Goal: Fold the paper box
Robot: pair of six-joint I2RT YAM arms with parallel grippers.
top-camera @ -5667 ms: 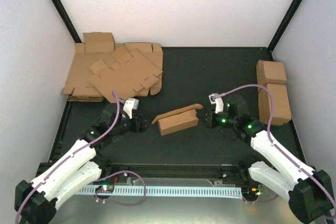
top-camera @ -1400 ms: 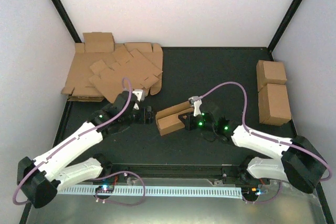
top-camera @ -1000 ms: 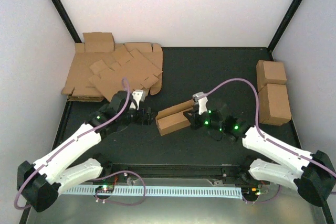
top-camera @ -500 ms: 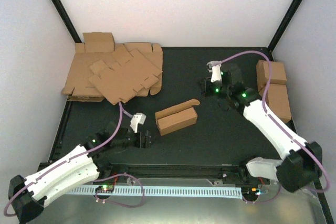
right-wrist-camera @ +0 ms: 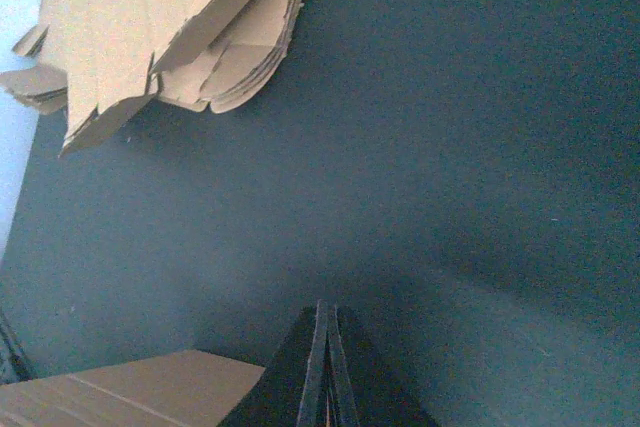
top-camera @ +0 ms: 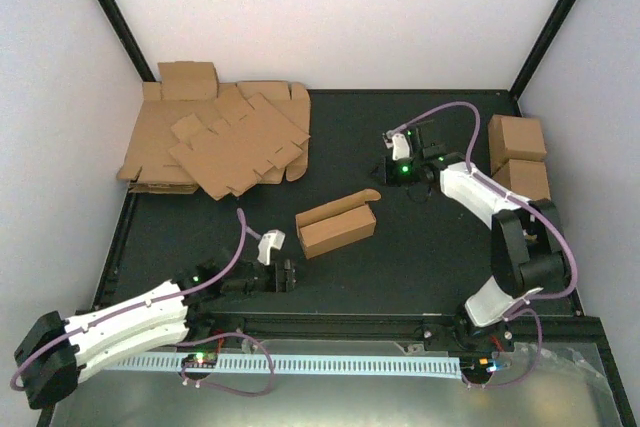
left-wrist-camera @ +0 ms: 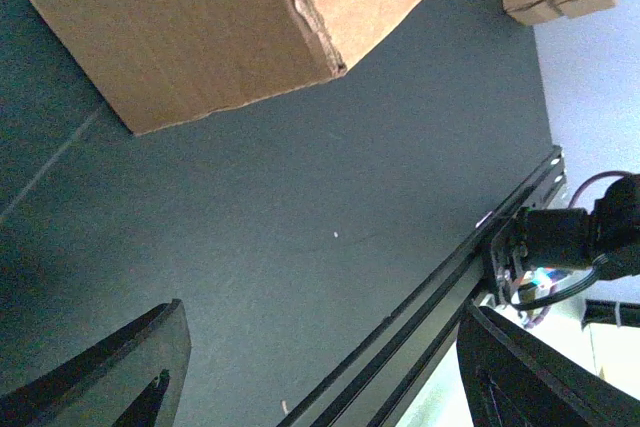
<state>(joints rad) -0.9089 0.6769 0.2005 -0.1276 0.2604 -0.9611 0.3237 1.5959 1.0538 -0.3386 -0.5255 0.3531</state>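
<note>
paper box (top-camera: pixel 337 230) lying free, flap apparently ajar; left end effector (top-camera: pixel 289 275) gaping

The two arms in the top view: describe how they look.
The left arm and right arm have smooth white link shells with black joints and black jaws. A purple cable loops along each arm to a small white camera block at the wrist. Green lights glow on the dark joint housings.
</note>
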